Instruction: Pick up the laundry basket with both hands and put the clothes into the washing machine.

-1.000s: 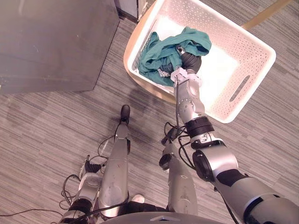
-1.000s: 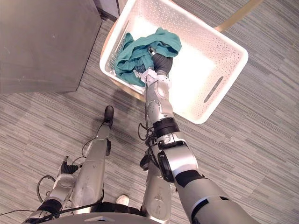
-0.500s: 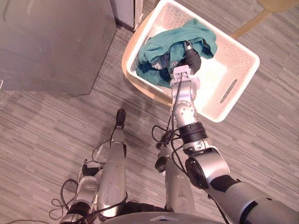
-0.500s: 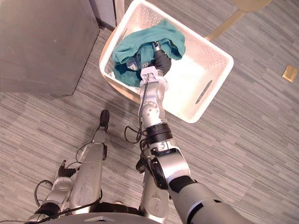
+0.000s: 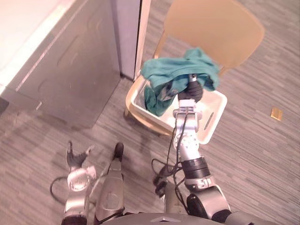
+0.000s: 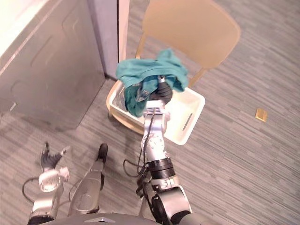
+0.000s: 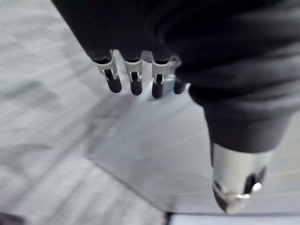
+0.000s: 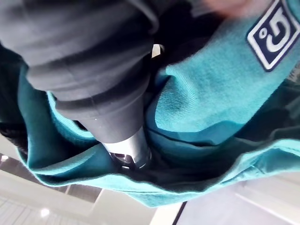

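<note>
My right hand (image 5: 190, 91) is shut on a teal garment (image 5: 178, 70) and holds it up above the white laundry basket (image 5: 212, 120). The cloth drapes over the hand and hangs down towards the basket's left side. In the right wrist view the thumb (image 8: 129, 150) is buried in the teal folds (image 8: 201, 103). The basket rests on the seat of a light wooden chair (image 5: 211, 28). My left hand (image 5: 77, 157) hangs low at the lower left, open, with its fingers (image 7: 133, 79) straight and nothing in them. The grey washing machine (image 5: 70, 65) stands to the left of the chair.
A pale upright panel (image 5: 129, 33) stands between the machine and the chair. A small tan object (image 5: 276, 113) lies on the striped grey carpet to the right. Open floor spreads to the right of the chair and in front of the machine.
The camera has pulled back, so the chair and the machine's top now show. My right hand has lifted the teal garment from inside the basket to above its rim. My left hand has risen and opened.
</note>
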